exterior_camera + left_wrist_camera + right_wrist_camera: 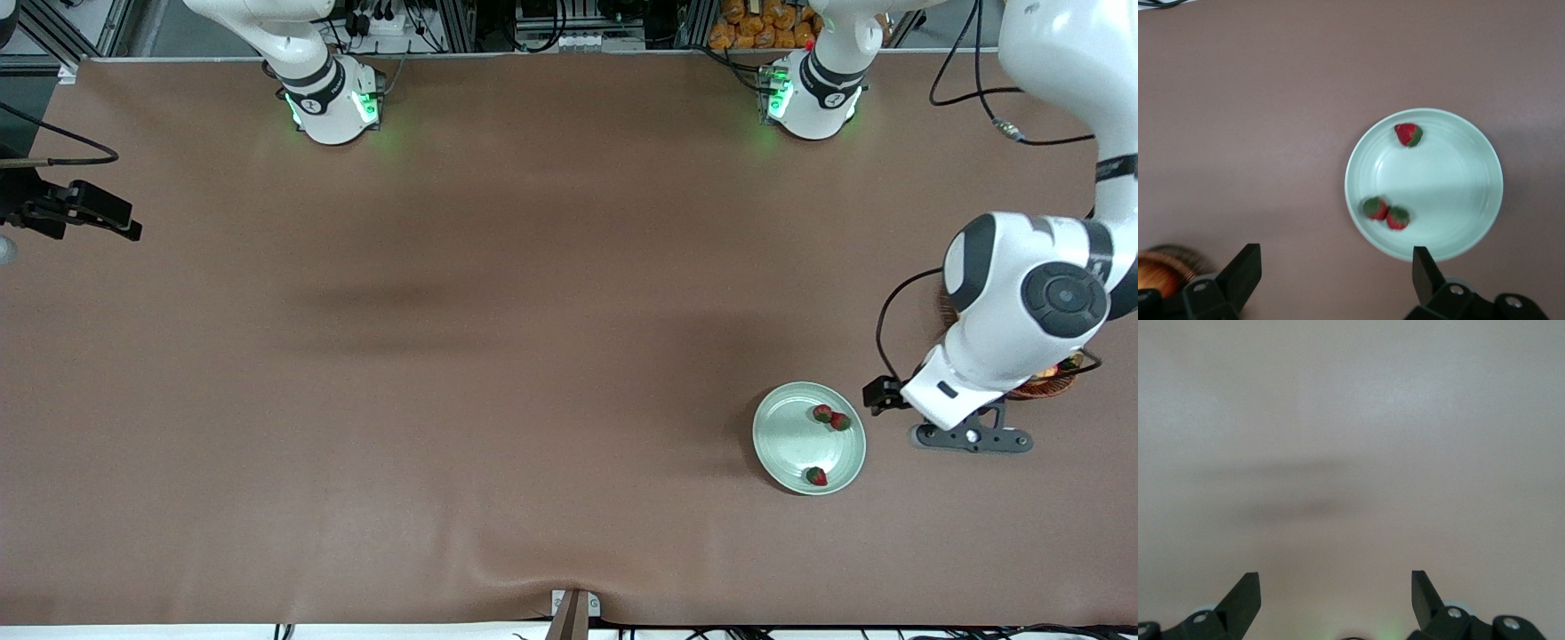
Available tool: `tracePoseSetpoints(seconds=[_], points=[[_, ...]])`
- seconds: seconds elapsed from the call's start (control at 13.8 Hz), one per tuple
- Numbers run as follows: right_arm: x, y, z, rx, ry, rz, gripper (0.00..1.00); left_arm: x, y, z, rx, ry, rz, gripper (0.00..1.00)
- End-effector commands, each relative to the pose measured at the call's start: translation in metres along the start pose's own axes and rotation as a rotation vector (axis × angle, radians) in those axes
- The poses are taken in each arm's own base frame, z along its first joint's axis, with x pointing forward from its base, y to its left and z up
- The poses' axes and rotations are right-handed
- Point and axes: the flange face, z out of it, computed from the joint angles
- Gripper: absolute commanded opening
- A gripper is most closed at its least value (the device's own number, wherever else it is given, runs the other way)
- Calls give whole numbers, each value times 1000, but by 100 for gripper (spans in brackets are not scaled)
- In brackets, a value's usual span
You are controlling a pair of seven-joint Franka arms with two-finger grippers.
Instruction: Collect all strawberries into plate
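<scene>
The pale mint-green plate [782, 444] lies toward the left arm's end of the table, near the front camera. Three strawberries lie in it: two side by side [822, 413] [840, 421] and one [816, 476] by the rim nearest the camera. In the left wrist view the plate [1451, 180] holds the single strawberry [1408, 134] and the pair [1374, 208] [1398, 217]. My left gripper [1336, 267] hangs open and empty over bare table between plate and basket, its fingers showing beside the wrist [956, 391] in the front view. My right gripper [1336, 587] is open and empty over bare table.
A brown wicker basket [1053, 384] stands beside the plate, mostly hidden under the left arm; its rim [1158, 273] shows in the left wrist view. Brown cloth covers the table.
</scene>
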Motion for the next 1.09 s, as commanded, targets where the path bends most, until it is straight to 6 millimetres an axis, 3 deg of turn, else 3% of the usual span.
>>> tracePoseSetpoints(seconds=[0.0, 0.15, 0.22, 0.36, 0.58, 0.8, 1.02], points=[[0, 9, -5, -13, -4, -20, 100, -16, -5, -45, 8, -18, -21, 100], [0, 10, -5, -12, -4, -19, 100, -23, -4, -75, -9, -13, -44, 100], [0, 9, -5, -12, -4, -19, 100, -29, 13, -91, -23, -21, -43, 100], [0, 7, -5, -12, -5, -20, 100, -36, 19, -113, -26, -20, -58, 100], [-2, 6, -8, -12, 1, -17, 100, -48, 15, -139, -35, -29, -71, 100], [-2, 6, -11, -13, 9, -14, 100, -70, -5, -172, -14, -64, -81, 100], [-2, 4, -10, -14, 6, -16, 100, -94, 2, -206, -21, -95, -71, 100]])
